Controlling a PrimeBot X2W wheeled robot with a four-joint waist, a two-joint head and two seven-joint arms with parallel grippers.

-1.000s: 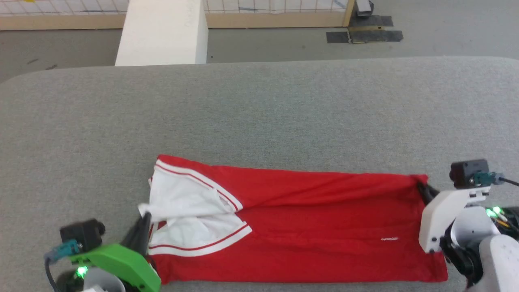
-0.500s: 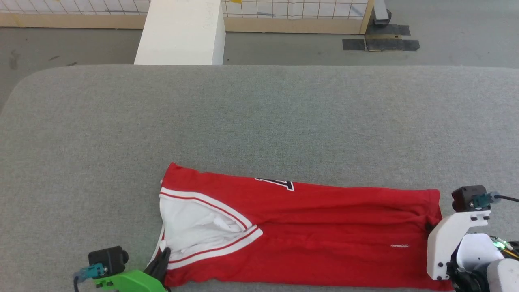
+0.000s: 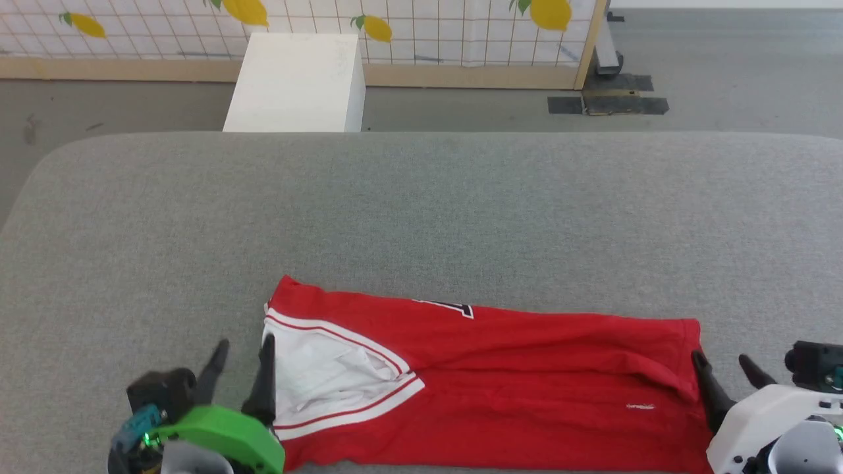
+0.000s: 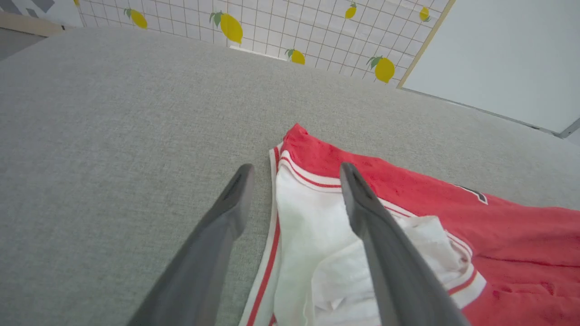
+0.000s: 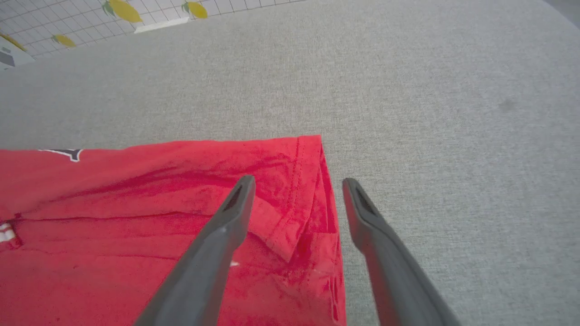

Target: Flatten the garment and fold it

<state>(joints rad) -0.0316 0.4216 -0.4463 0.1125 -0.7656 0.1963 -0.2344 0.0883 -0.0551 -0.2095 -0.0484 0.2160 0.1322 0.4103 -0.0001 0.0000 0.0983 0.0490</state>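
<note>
The left gripper (image 3: 245, 340) has its two dark fingers (image 4: 217, 235) spread wide, holding nothing; they straddle the left end of the garment (image 3: 514, 395), one finger above its white panel and the other above bare surface (image 3: 421, 210). The right gripper (image 3: 719, 357) is also spread wide and holds nothing, with one finger over the garment's red hem and the other over bare surface just beside it. Between the two grippers the red garment lies in a long, rumpled band along the near edge of the grey fabric-covered surface, with the white panel and its red-and-white stripe trim at the left end and a scrap of black-and-white lettering at its far edge. Beyond the surface stand a white box (image 3: 296, 85) and a gridded panel with lemon pictures (image 3: 428, 26).
</note>
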